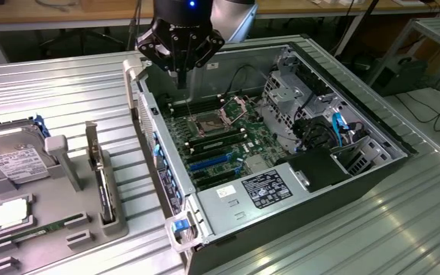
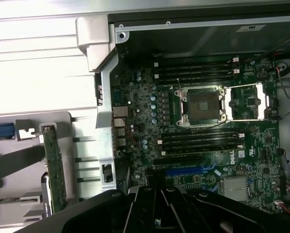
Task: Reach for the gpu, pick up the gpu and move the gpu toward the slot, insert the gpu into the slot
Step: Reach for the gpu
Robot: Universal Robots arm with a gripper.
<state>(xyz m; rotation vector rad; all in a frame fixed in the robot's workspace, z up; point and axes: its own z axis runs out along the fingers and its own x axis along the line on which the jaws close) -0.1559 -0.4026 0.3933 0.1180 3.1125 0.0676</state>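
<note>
The gpu stands on edge in a grey holder at the exterior view's left, with its silver bracket at the far end. The wrist view shows it as a green-faced card beside the case wall. My gripper hangs over the far end of the open computer case, fingers pointing down, shut and holding nothing. It is well apart from the gpu. In the wrist view my gripper is a dark mass over the motherboard. The blue slot lies on the motherboard.
A silver hard drive with a white label sits in the holder's far left part. A processor and a slim memory stick lie nearer. The case wall stands between the holder and the motherboard. Everything rests on a ribbed metal table.
</note>
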